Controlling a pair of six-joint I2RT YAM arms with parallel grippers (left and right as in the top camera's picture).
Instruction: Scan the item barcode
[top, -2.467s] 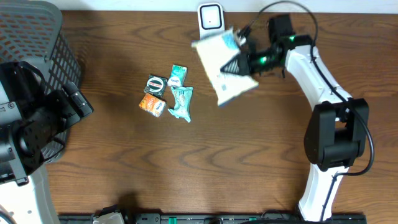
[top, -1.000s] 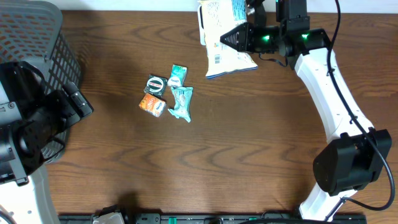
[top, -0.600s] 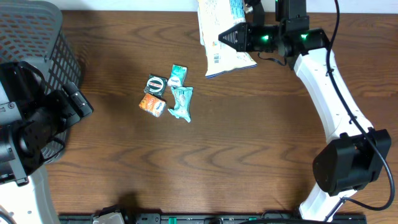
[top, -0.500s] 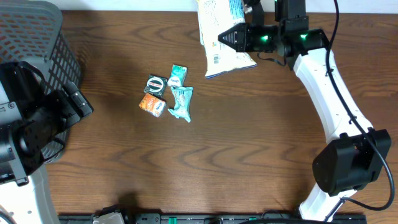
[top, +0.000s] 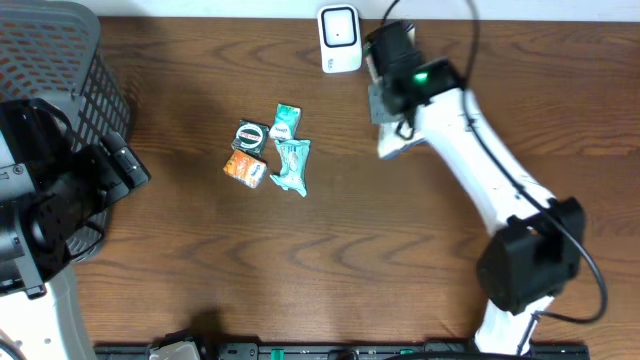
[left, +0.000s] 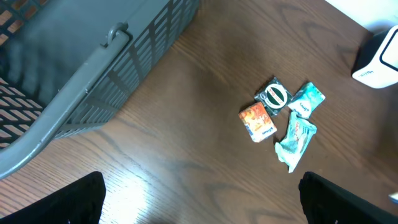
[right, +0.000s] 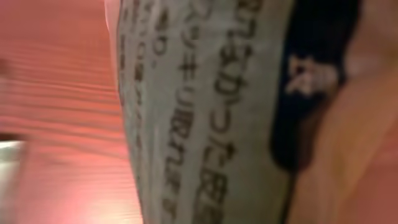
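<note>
The item, a white bag (right: 199, 124) with black Japanese print, fills the blurred right wrist view. From overhead only a white corner of the bag (top: 392, 148) shows under the right arm. My right gripper (top: 387, 103) points down just right of the white barcode scanner (top: 340, 38) at the table's back edge and is shut on the bag. Any barcode is hidden. My left gripper (left: 202, 211) hangs open and empty at the left, its fingertips (left: 81, 199) far apart over bare wood.
A cluster of small packets lies left of centre: an orange one (top: 245, 168), a round black one (top: 250, 135) and two teal ones (top: 286, 120). A grey mesh basket (top: 60, 60) stands at the back left, near the left arm.
The right arm has swung forward and turned down, taking the bag off the back edge. The scanner, covered before, now shows. The left arm has not moved.
</note>
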